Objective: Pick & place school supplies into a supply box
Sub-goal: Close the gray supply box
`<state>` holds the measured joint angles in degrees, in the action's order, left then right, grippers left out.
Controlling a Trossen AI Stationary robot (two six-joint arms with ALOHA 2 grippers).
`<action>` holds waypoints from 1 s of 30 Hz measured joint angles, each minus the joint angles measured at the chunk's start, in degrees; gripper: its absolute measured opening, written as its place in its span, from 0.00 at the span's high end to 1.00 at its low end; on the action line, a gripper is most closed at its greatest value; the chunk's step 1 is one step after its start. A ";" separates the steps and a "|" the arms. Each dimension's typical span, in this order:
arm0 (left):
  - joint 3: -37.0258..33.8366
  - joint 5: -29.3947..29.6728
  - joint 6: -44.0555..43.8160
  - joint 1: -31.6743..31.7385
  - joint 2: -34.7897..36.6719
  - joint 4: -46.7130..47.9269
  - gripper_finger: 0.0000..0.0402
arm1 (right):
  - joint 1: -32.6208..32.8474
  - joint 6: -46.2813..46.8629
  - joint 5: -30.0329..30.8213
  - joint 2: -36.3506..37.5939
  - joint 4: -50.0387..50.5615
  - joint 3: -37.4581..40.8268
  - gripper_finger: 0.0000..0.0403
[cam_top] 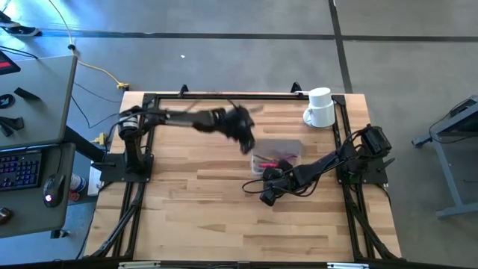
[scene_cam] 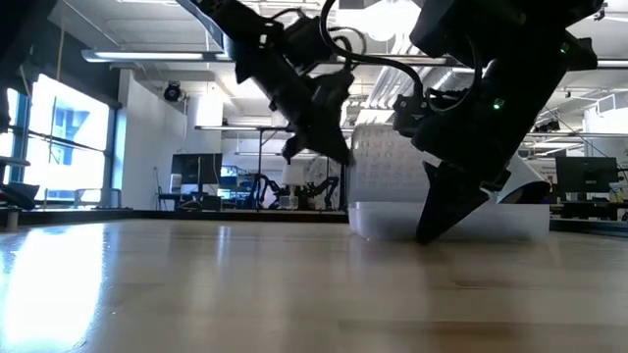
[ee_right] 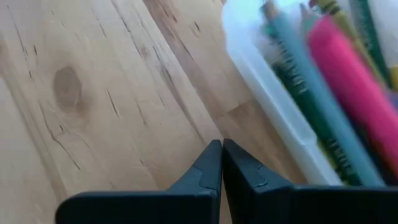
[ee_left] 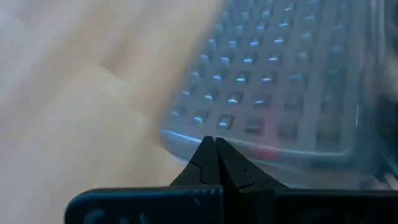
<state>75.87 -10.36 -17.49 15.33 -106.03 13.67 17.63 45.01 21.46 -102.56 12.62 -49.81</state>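
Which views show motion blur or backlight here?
High view: left arm smeared by motion. Low view: backlit by window and ceiling lights, both arms near-silhouettes, table glaring. Left wrist view: dotted lid and wood soft with blur. Right wrist view: pens in the supply box streaked.

Pens [ee_right: 323, 93] lie in the supply box [cam_top: 278, 155] mid-table [cam_top: 194, 217]; a mug [cam_top: 320, 107] stands behind it to the right.

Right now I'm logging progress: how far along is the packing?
Done: pens and pencils lie inside the supply box. In hand: the raised dotted lid; left gripper, shut, holds its edge; right gripper, shut, is beside the box. Left: the lid looks unclosed.
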 joint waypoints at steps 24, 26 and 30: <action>0.20 9.74 -2.50 -10.92 0.86 4.76 0.96 | 8.55 -3.38 -11.75 10.06 -8.85 0.12 1.00; 0.20 9.76 -2.50 -10.90 0.86 4.17 0.96 | 9.79 -5.57 -16.48 11.89 -11.66 0.12 1.00; 0.22 9.03 -3.02 -11.33 0.86 3.14 0.94 | 12.17 -13.27 -19.03 15.72 -16.08 0.12 1.00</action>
<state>76.09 -1.33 -20.51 4.00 -105.16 16.82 29.79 31.73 2.43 -86.84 -3.46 -49.70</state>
